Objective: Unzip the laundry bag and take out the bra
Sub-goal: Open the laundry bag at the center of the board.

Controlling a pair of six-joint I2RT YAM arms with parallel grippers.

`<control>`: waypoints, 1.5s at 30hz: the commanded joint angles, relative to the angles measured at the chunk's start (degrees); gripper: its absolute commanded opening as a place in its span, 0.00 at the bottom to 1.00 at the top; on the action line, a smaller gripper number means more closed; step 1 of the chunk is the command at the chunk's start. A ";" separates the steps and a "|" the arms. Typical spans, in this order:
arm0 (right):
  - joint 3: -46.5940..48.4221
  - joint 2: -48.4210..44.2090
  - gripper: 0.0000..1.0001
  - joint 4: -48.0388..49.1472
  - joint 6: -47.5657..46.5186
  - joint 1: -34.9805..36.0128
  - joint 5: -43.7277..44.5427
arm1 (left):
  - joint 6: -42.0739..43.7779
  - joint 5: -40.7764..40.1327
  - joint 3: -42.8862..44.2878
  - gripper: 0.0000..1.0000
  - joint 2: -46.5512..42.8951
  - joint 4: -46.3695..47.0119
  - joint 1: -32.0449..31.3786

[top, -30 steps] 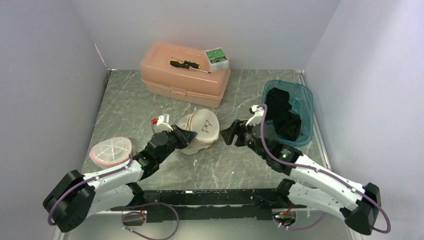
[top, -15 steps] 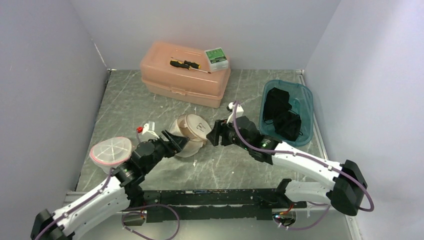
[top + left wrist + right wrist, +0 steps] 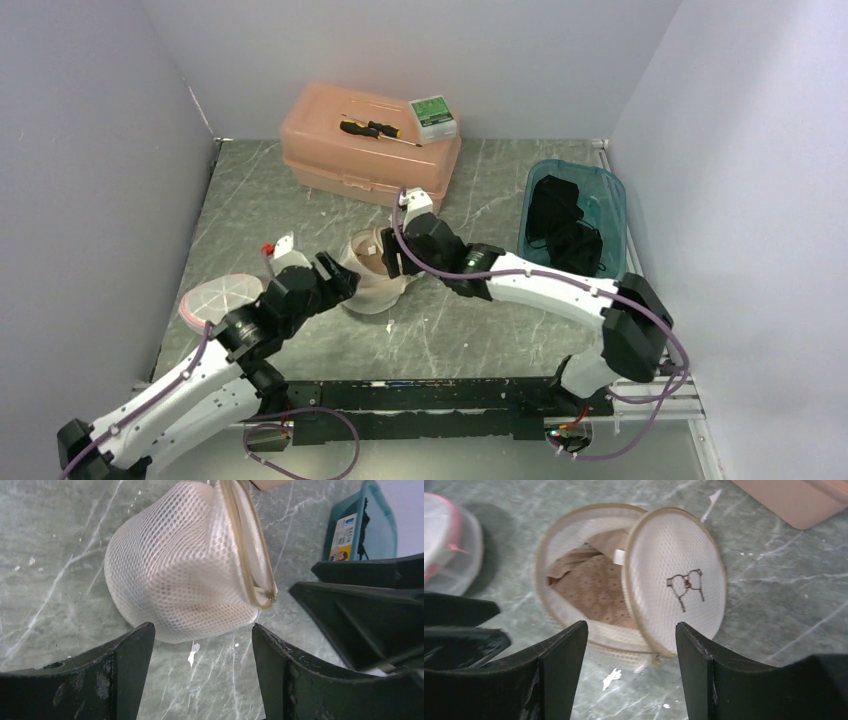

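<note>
I'm seeing the laundry bag [image 3: 372, 278] sitting mid-table, its round lid flap [image 3: 676, 580] unzipped and standing open, and the beige bra [image 3: 591, 585] lying inside. The left gripper [image 3: 338, 272] is hovering just beside the bag's mesh base, jaws wide, gripping nothing. The right gripper [image 3: 631, 626] is hanging over the bag's mouth, jaws also wide and empty. The teal bin [image 3: 619, 212] at right is holding black cloth [image 3: 560, 225]. The pink toolbox [image 3: 350, 165] at the back is carrying two screwdrivers [image 3: 375, 128] and one green box [image 3: 433, 115]. I'm counting two mesh bags, the second, pink-trimmed bag [image 3: 218, 300], at left.
</note>
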 commanded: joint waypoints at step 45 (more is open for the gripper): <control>-18.02 -15.10 0.00 21.95 -19.96 5.81 10.69 | 12.28 8.12 14.54 0.90 16.40 2.40 5.74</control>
